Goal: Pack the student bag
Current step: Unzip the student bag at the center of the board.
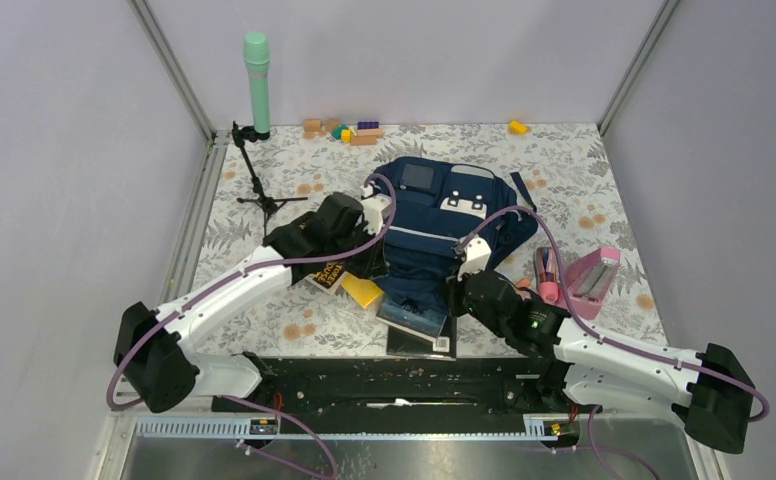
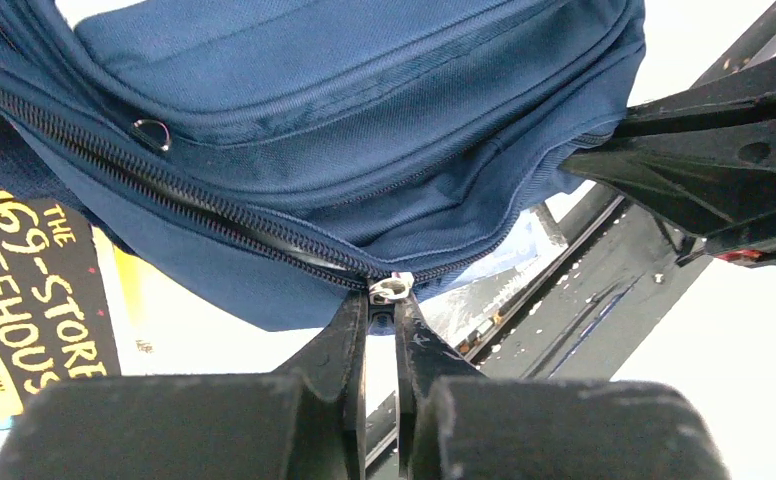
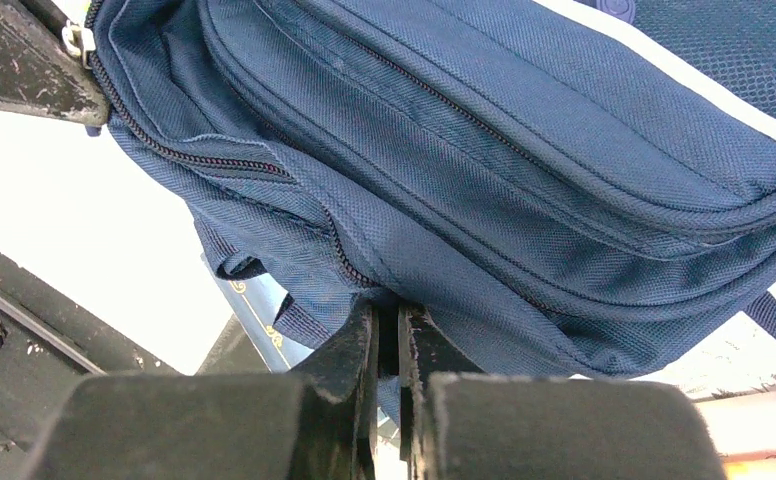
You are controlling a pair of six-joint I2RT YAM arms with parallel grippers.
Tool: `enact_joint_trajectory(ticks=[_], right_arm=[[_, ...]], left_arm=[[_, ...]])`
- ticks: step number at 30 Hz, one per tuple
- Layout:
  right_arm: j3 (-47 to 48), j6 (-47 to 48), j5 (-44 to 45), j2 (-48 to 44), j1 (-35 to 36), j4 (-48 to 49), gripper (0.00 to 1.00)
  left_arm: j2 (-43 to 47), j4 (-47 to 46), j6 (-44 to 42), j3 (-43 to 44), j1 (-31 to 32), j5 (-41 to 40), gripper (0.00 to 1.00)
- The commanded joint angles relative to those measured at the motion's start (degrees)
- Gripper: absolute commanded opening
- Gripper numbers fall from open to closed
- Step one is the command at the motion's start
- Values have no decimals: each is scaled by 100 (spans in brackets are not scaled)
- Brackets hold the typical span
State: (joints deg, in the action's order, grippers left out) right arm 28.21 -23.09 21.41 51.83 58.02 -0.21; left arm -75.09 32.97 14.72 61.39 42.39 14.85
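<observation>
The student bag (image 1: 444, 215), a navy backpack with pale stripes, lies flat in the middle of the table. My left gripper (image 2: 381, 303) is shut on the silver zipper pull (image 2: 392, 288) of its main zip, at the bag's near left edge (image 1: 386, 262). My right gripper (image 3: 388, 308) is shut on a fold of the bag's fabric (image 3: 434, 280) at the near right edge (image 1: 461, 283). The right wrist view shows the zip (image 3: 204, 160) closed between the two grippers. Whatever is inside the bag is hidden.
A Treehouse book (image 1: 329, 277) and a yellow item (image 1: 362, 291) lie left of the bag. A blue book (image 1: 414, 318) lies on a black notebook (image 1: 422, 342) at its near edge. Pink pencil case (image 1: 589, 280) at right; green bottle (image 1: 257, 80), small tripod (image 1: 254, 175) and blocks (image 1: 349, 130) at the back.
</observation>
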Motion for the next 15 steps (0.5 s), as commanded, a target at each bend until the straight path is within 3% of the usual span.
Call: enact_joint_trajectory(ticks=[1,7,15], right_arm=[[540,181,576,109,116,1130,0],[470,225,836,166,187,1344,0],[527,133,881,460,343,1679,0]], left_arm=[[486,-502,672,-158,116,521,0],[743,-249,942,-342,120,625,0],[1072,-792,1519,-892,139,380,0]])
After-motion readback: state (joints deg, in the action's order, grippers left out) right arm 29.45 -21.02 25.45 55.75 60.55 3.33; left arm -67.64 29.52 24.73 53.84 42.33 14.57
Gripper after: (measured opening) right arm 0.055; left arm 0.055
